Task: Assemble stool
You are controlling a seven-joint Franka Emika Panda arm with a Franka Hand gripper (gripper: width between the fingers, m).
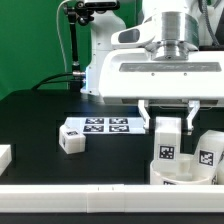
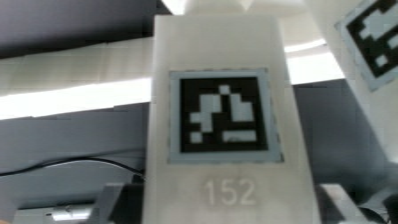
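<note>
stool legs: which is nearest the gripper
The upright leg under the gripper; the tilted leg sits aside, the third leg beside the marker board.

Three legs (image 1: 72,139) (image 1: 167,141) (image 1: 208,152), one seat (image 1: 186,176) (partly hidden).

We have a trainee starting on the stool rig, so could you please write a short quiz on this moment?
1. True or false: the marker board lies flat on the table.
2. What stands between the fingers of the claw? A) an upright leg B) a screwdriver C) a drawer
3. Fill in: the number moulded under the tag on the upright leg reads ___.
Key: 1 true; 2 A; 3 152.
</note>
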